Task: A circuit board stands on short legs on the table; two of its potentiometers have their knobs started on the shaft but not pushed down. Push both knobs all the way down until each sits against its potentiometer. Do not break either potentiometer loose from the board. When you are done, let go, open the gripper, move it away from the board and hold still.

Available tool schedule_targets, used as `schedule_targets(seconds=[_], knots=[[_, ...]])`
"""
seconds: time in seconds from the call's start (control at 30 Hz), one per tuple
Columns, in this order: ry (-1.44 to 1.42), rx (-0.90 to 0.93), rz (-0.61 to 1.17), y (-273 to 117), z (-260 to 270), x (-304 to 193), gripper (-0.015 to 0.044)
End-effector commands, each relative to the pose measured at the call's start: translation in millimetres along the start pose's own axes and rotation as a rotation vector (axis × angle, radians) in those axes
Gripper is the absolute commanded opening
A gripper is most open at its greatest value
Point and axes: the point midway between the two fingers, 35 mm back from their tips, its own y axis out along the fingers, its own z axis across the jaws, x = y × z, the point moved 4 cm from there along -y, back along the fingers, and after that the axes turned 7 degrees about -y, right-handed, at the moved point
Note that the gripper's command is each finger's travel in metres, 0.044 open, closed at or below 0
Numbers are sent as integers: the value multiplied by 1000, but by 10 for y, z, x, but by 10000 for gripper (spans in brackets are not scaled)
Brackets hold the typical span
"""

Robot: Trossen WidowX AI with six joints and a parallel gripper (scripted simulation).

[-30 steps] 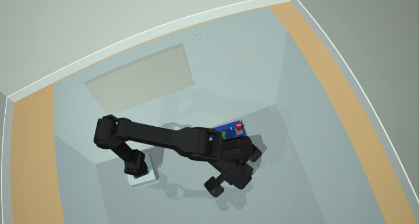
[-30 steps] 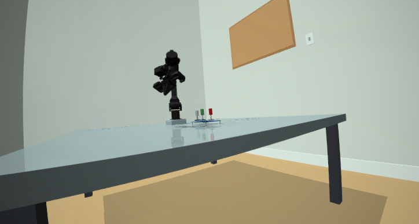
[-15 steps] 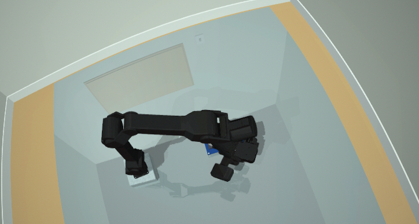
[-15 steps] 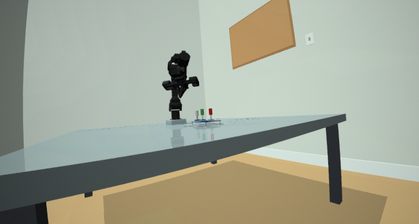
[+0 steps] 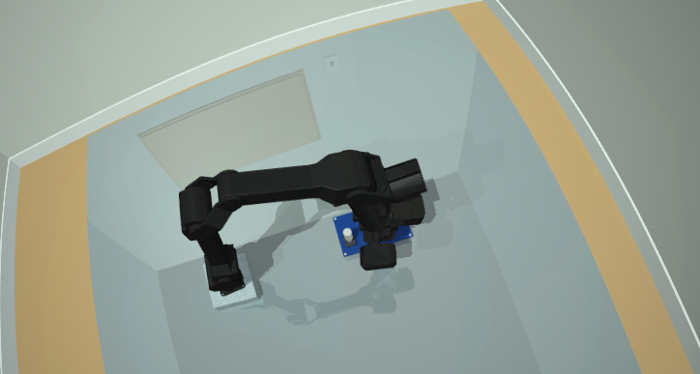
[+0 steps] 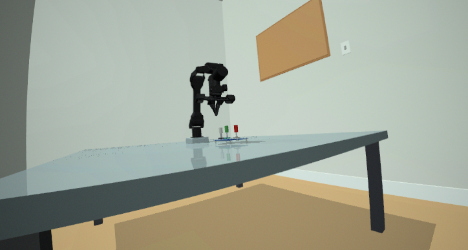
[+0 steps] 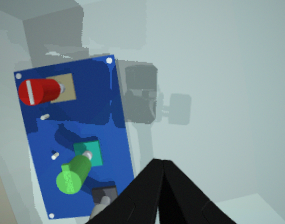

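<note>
The blue circuit board [image 5: 341,224] [image 7: 95,112] stands on short legs. A red knob [image 6: 235,128] [image 7: 38,92] is over the tan potentiometer [image 7: 69,90], a green knob [image 6: 226,128] [image 7: 75,175] over the teal one [image 7: 96,154], and a pale grey knob [image 5: 347,233] [image 6: 220,130] over the dark grey one [image 7: 100,192]. In the exterior view some shaft shows below each knob. My gripper [image 6: 216,114] [image 7: 159,168] is shut and empty, pointing down above the knobs and touching none. Its fingers hide part of the grey knob in the wrist view; the arm hides the other knobs in the top view.
Two small white posts [image 7: 45,117] [image 7: 55,156] stand on the board near the red and green knobs. The arm's pale base block [image 5: 249,278] [image 6: 192,139] is left of the board in the top view. The table's front edge [image 6: 229,168] shows in the exterior view.
</note>
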Motion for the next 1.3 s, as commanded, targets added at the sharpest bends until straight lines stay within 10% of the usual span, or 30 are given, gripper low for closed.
schedule_targets(seconds=[0.0,1.27], knots=[[-119,31,50,5,165,-41,0],[-412,104,161,354,578,-245,0]])
